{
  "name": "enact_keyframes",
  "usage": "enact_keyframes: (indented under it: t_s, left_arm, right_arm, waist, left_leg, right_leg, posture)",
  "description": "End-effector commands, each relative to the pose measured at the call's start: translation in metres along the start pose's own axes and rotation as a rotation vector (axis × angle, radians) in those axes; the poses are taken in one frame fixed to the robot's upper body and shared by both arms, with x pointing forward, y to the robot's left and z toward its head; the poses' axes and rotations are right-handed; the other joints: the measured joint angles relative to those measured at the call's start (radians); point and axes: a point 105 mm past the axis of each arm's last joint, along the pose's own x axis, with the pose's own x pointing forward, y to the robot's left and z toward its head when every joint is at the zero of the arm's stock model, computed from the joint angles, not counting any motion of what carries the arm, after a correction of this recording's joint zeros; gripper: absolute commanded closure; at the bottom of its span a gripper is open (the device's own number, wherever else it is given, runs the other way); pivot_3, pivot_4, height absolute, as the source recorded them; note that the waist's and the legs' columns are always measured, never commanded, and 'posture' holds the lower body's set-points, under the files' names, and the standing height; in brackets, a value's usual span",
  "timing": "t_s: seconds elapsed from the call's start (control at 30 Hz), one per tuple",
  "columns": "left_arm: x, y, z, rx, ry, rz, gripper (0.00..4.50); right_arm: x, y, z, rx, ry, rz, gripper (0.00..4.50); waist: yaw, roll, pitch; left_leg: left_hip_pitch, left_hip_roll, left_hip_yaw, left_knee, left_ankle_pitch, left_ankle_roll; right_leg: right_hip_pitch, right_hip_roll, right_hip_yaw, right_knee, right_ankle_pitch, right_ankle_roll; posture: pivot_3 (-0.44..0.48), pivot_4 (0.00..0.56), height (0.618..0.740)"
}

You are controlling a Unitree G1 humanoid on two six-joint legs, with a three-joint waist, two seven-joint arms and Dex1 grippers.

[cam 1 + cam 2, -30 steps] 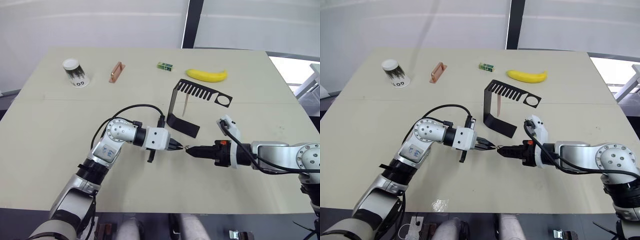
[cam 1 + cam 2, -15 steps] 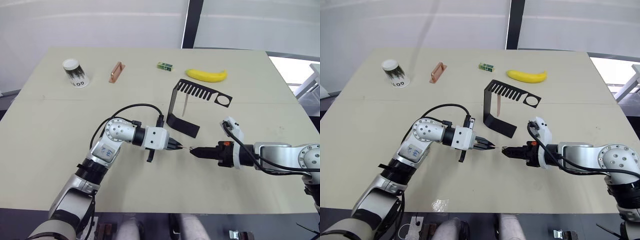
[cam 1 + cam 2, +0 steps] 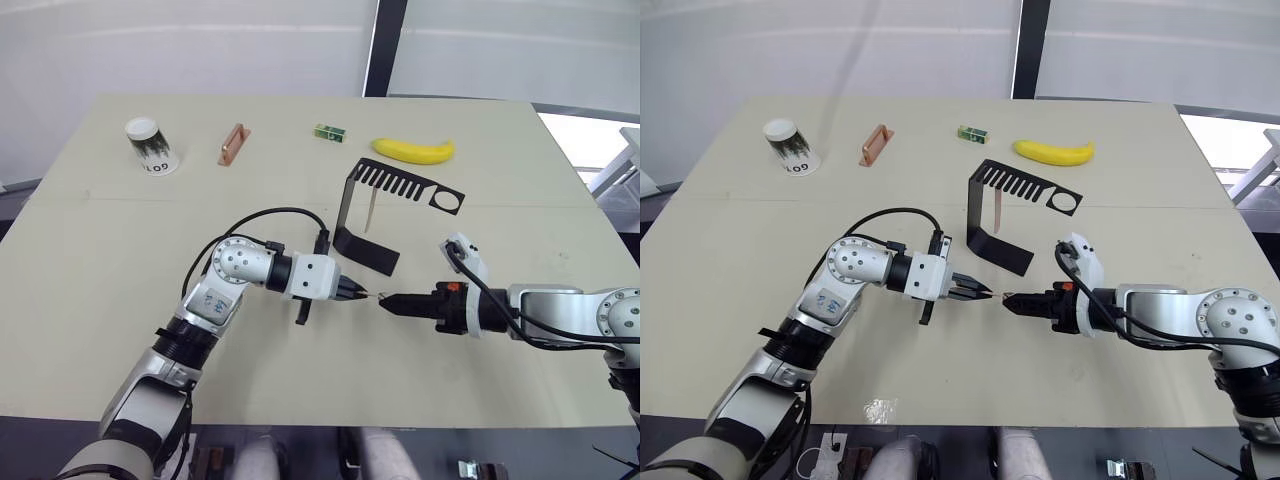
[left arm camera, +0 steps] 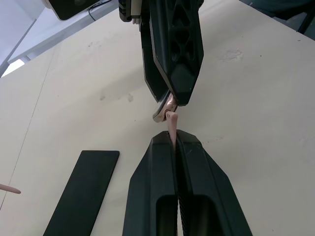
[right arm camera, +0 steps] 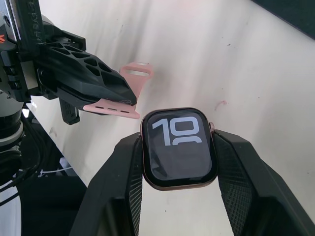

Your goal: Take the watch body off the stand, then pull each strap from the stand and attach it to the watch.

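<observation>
A: Starting at the left of the table, what sits there?

B: A paper cup [image 3: 152,146], then a copper bar [image 3: 233,143], a green block [image 3: 329,132] and a banana [image 3: 413,151] along the far side. None of them belong to the job.

A: And the left gripper [image 3: 352,291]?

B: Its fingers are clamped flat on a pink strap [image 5: 110,109], with only a short tip poking past them toward the watch. A second pink band end with a hole [image 5: 136,73] shows just behind it in the right wrist view; whether that is the same strap is hard to say.

A: How will that strap behave?

B: It looks thin and floppy, so gripping it close to the end, as now, probably keeps the tip stiff enough to slide into the case slot.

A: Then the stand [image 3: 362,247]?

B: It sits just beyond the two grippers, and one strap [image 3: 996,212] hangs from its comb arm.

A: And to the right?

B: The right gripper [image 3: 385,300] pinches the watch body [image 5: 178,147] by its two side edges, screen facing the wrist camera. The case looks hard, small and smooth, so it could likely twist if pushed off-centre.
</observation>
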Motion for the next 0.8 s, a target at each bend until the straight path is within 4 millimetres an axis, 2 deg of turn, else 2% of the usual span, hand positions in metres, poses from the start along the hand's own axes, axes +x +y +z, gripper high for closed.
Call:
enact_keyframes:
  t_s: [0.03,0.4,0.8]
  left_arm:
    - [0.0009,0.0051,0.0139,0.051,-0.038,0.012,4.50]
    - [0.0039,0.0049,0.0150,0.050,-0.038,0.010,4.50]
    - [-0.0014,0.0049,0.0087,0.042,-0.012,0.012,4.50]
  right_arm:
    - [-0.0026,0.0108,0.0071,-0.022,-0.028,0.037,2.89]
    - [-0.0022,0.0125,0.0089,-0.018,-0.036,0.047,2.89]
    - [-0.0050,0.0105,0.0098,-0.018,-0.039,0.038,2.89]
  waist:
    - [0.000,0.000,0.000]
    - [0.000,0.000,0.000]
    - [0.000,0.000,0.000]
  left_leg:
    - [0.000,0.000,0.000,0.000,0.000,0.000]
    - [0.000,0.000,0.000,0.000,0.000,0.000]
    - [0.000,0.000,0.000,0.000,0.000,0.000]
  right_leg:
    - [0.000,0.000,0.000,0.000,0.000,0.000]
    - [0.000,0.000,0.000,0.000,0.000,0.000]
    - [0.000,0.000,0.000,0.000,0.000,0.000]
  posture:
    - [0.000,0.150,0.740]
    - [0.000,0.150,0.740]
    - [0.000,0.150,0.740]
